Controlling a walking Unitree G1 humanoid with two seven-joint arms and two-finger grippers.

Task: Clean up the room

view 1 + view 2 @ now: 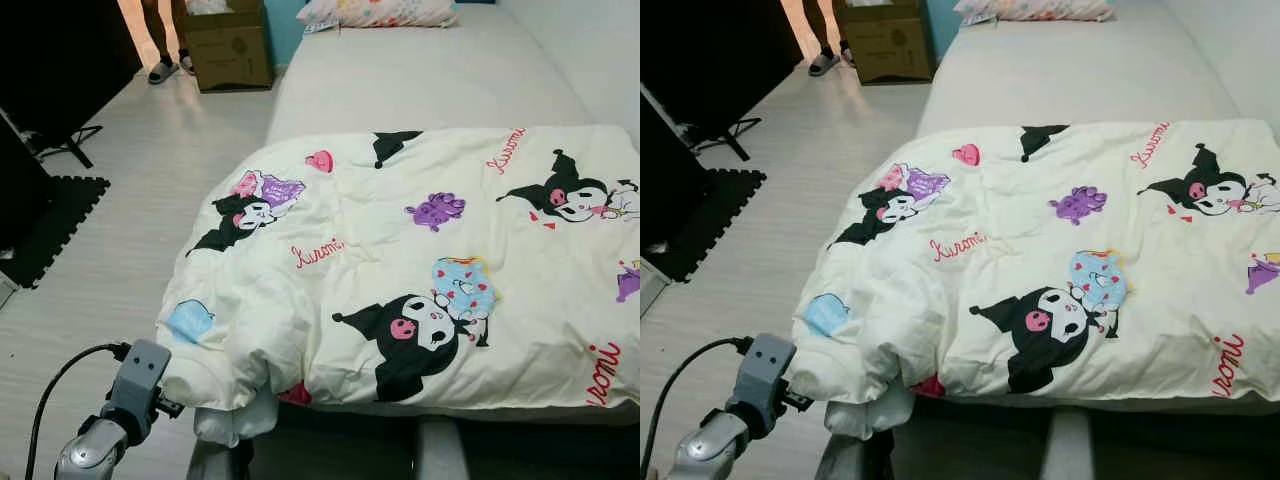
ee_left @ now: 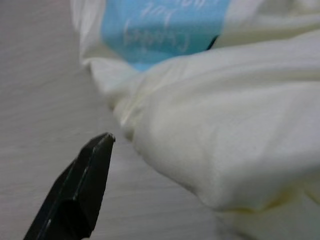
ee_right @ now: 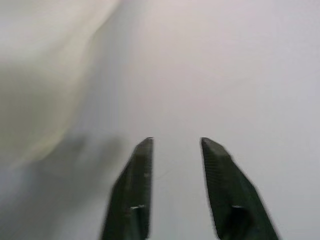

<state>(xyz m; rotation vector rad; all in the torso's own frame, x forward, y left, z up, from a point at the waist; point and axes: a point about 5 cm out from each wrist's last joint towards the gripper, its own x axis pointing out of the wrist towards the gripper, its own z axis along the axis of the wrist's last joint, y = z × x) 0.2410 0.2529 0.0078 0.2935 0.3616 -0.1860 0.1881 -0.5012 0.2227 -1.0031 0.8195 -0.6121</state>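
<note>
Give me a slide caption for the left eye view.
Cartoon-print comforter spread over the bed, its bunched corner overhanging beside the left arm.

A bunched fold of cream duvet (image 2: 220,135) bulges close in front, with a light blue printed patch (image 2: 160,30) bearing pale lettering on it farther along. One black finger (image 2: 80,192) of the left end effector points toward the fold's edge, stopping just short of the cloth. Under both lies pale wood-grain floor (image 2: 45,100).
</note>
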